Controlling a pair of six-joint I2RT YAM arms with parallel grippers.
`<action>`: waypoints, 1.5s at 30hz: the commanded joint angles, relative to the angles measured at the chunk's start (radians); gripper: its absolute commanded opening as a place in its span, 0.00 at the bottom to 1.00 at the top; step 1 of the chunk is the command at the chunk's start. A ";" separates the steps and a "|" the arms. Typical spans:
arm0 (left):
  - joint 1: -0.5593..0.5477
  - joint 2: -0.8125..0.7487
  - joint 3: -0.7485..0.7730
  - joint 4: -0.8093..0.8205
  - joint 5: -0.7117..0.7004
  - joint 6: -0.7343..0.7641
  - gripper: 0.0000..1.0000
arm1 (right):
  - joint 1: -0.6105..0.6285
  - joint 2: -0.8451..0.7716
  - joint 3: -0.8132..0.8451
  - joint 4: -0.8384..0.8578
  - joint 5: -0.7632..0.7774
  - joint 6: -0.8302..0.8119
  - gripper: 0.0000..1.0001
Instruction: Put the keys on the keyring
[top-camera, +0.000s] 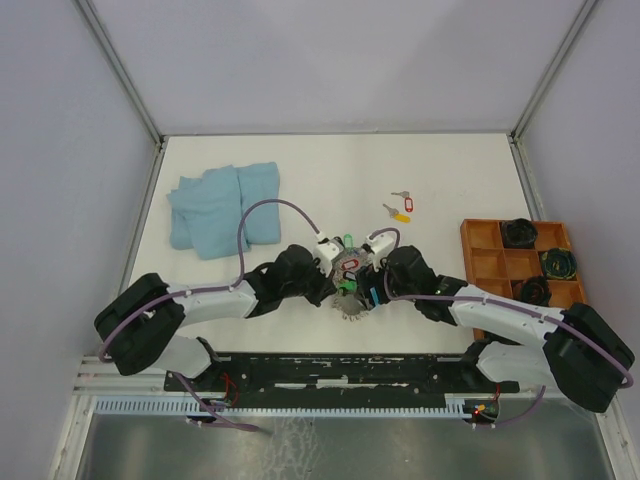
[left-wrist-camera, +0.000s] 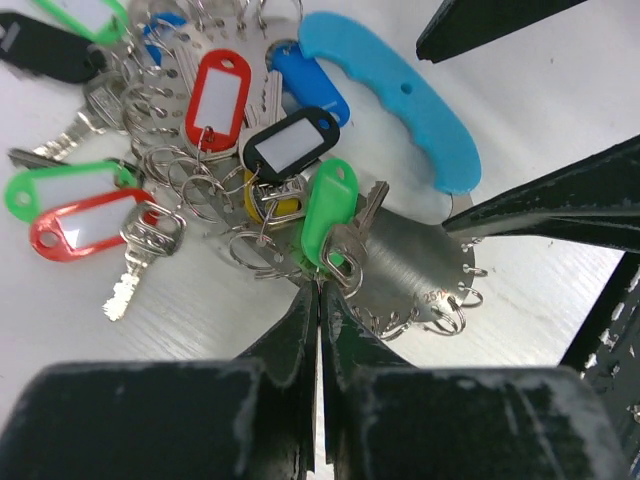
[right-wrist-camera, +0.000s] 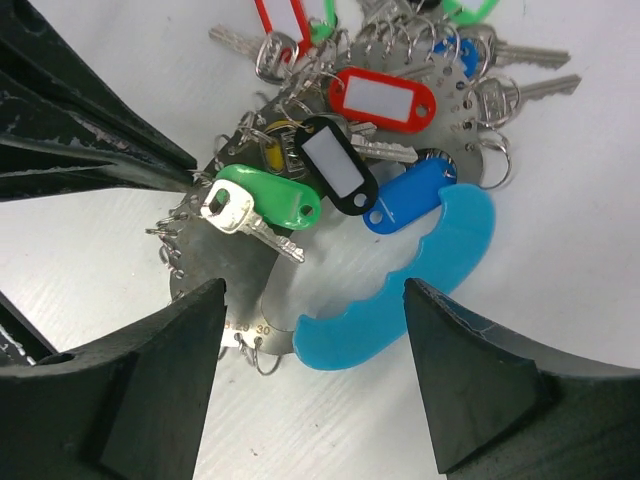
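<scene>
Fully closed left end effector (left-wrist-camera: 320, 296), touching keyring (left-wrist-camera: 412, 262)

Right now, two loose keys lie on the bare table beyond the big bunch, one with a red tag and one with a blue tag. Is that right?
Not quite. The second loose key has a yellow tag, not blue. The red-tagged key is as you say, and both lie loose on the table. The top external view shows it.

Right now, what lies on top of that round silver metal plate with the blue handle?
Silver keys with a green plastic tag, black tag, red tag and blue tag, among small wire rings. They hide the plate's middle.
</scene>
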 joint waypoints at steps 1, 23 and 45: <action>0.030 -0.068 -0.048 0.226 0.018 0.073 0.03 | -0.015 -0.064 0.026 0.026 -0.010 -0.033 0.80; 0.183 -0.163 -0.245 0.665 0.255 0.108 0.03 | -0.131 0.044 0.142 0.190 -0.384 -0.249 0.68; 0.194 -0.228 -0.305 0.689 0.315 0.203 0.03 | -0.133 0.281 0.355 0.016 -0.699 -0.546 0.67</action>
